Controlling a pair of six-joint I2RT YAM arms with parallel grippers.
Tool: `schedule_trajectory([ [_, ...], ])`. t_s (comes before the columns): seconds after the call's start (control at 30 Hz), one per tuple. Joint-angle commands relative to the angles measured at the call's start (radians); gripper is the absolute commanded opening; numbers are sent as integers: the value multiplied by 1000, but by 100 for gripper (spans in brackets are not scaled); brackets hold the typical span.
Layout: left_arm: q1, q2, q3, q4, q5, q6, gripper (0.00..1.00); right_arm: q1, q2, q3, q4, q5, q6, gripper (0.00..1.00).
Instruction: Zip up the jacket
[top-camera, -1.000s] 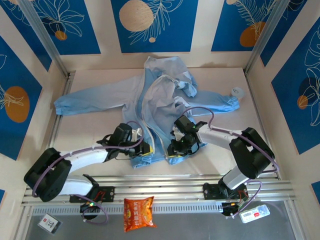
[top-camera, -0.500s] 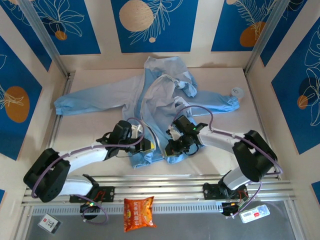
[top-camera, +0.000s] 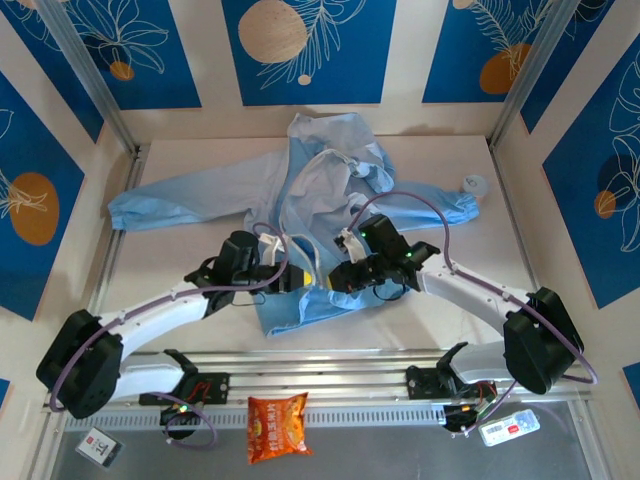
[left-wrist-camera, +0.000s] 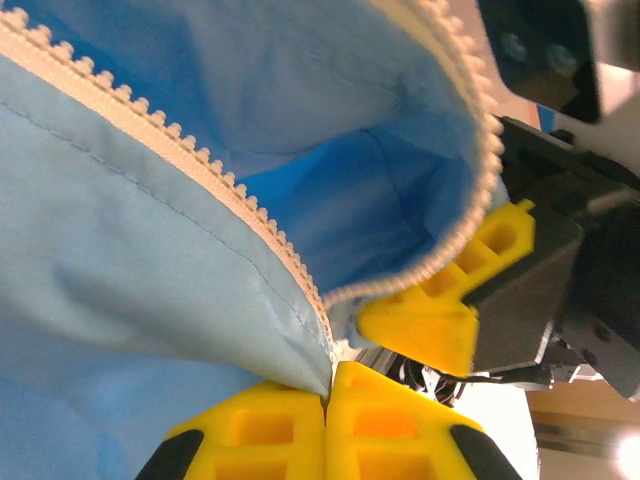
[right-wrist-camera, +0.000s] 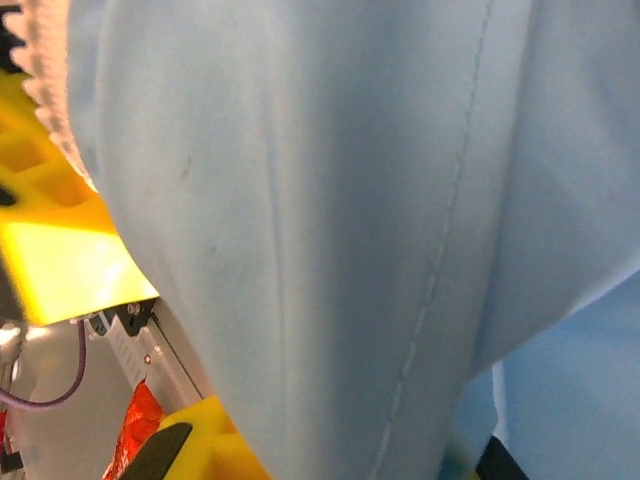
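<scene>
**A:** Where does the top camera sit?

**B:** High above and behind the arm bases (top-camera: 185, 385). It looks down and forward over the table (top-camera: 520, 250), far enough back to take in the whole jacket (top-camera: 320, 190), with the left gripper (top-camera: 300, 280) and right gripper (top-camera: 337, 282) mid-frame.

**A:** And the wrist cameras?

**B:** Both are very near. The left wrist camera looks along its own fingers (left-wrist-camera: 400, 430) at the zipper teeth (left-wrist-camera: 230, 190). The right wrist camera is nearly against the fabric and faces back toward the near edge, with an orange snack bag (right-wrist-camera: 135, 440) at lower left.

**A:** What do they share?

**B:** All three see the jacket's lower front. The top view also sees that snack bag.
</scene>
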Motion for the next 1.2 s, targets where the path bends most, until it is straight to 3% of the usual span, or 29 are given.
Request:
schedule_trajectory([
  [0.0,-16,-60,-17,-19,9,2,0,-16,-13,26,64,-6,19,0],
  [0.23,-8,-144,23,-176,-36,79,0,-42,-6,26,134,-96,21,0],
  [0.37,53,-180,32,-225,-88,61,0,-42,-14,35,101,-127,-32,0],
  [0.57,96,-192,6,-86,-36,67,0,-45,-32,20,140,-248,-68,0],
  [0.73,97,-278,-95,178,-21,101,0,-62,-23,34,174,-363,-79,0],
  [0.97,99,-408,-177,259,-56,196,0,-122,23,70,186,-510,-54,0],
  [1.17,97,-383,-210,405,-37,174,0,-135,51,100,166,-604,-89,0],
])
